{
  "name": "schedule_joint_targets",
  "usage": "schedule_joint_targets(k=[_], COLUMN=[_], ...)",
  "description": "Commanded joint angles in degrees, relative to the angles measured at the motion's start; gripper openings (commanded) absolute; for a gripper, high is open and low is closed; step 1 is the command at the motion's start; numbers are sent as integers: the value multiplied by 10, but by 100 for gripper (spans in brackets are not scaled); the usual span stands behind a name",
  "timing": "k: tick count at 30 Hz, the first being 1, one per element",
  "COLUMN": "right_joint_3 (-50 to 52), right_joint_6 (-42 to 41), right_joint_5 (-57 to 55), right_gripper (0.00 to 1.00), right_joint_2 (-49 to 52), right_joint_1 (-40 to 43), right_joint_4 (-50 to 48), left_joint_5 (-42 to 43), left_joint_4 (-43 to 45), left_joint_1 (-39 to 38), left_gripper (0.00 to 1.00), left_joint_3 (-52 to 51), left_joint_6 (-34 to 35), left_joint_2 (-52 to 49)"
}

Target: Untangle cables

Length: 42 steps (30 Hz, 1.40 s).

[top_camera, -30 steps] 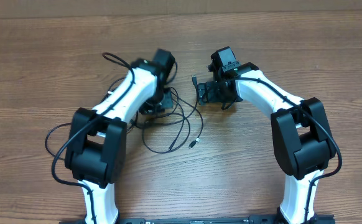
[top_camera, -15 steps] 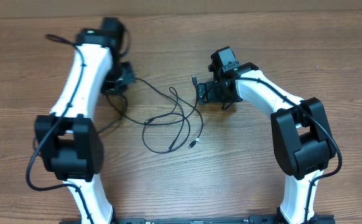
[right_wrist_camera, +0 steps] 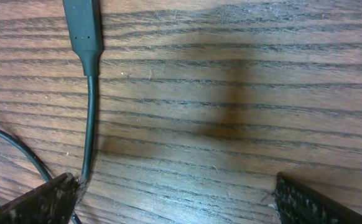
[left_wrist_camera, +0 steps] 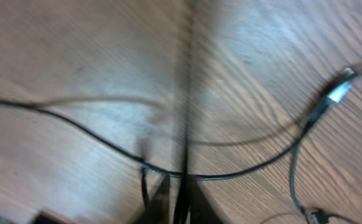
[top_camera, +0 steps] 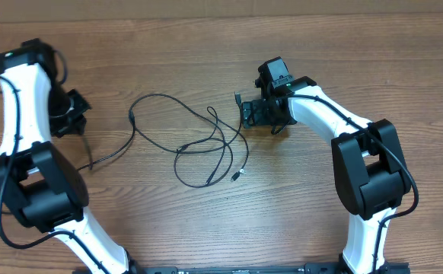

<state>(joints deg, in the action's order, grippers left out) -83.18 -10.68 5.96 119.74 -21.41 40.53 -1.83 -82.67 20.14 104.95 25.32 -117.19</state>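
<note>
Thin black cables (top_camera: 206, 148) lie in a loose tangle at the middle of the wooden table. One strand (top_camera: 113, 154) leads left under my left gripper (top_camera: 71, 120). In the blurred left wrist view that cable (left_wrist_camera: 75, 127) crosses below the left gripper (left_wrist_camera: 180, 193), whose jaws stand almost together on a hanging strand. A silver-tipped plug (left_wrist_camera: 339, 91) lies at the right. My right gripper (top_camera: 253, 114) is open beside the tangle with bare wood between its fingers. A black plug (right_wrist_camera: 81, 25) and its cord run down past the right gripper's (right_wrist_camera: 175, 199) left finger (right_wrist_camera: 41, 202).
Another small plug end (top_camera: 237, 176) lies below the tangle. Thicker black cords run along both arms. The table's far edge (top_camera: 221, 15) runs along the top of the overhead view.
My left arm has swung far to the left, drawing one cable out of the tangle into a long strand. The right arm has not moved.
</note>
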Motion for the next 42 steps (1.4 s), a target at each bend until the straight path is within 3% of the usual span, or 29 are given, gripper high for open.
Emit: schedule_joint_targets(k=[1, 9, 20, 32, 37, 41, 42], right_joint_3=[18, 18, 18, 18, 18, 18, 18], right_joint_6=[1, 1, 0, 1, 1, 0, 0], right_joint_5=[5, 5, 5, 5, 5, 5, 5], right_gripper=[100, 100, 100, 100, 100, 100, 100], right_joint_2=[12, 12, 12, 12, 12, 12, 12], right_joint_1=[2, 2, 2, 2, 2, 2, 2], right_joint_4=[-5, -5, -4, -4, 1, 0, 0], left_joint_5=[2, 11, 13, 128, 153, 154, 154], left_joint_4=[-12, -35, -16, 122, 174, 193, 198], left_joint_1=[21, 39, 34, 34, 34, 33, 33], left_gripper=[25, 79, 84, 86, 83, 54, 38], left_joint_3=[12, 10, -75, -248, -271, -271, -271], left_joint_6=[4, 4, 32, 172, 187, 187, 187], left_joint_2=[0, 0, 0, 0, 0, 0, 0])
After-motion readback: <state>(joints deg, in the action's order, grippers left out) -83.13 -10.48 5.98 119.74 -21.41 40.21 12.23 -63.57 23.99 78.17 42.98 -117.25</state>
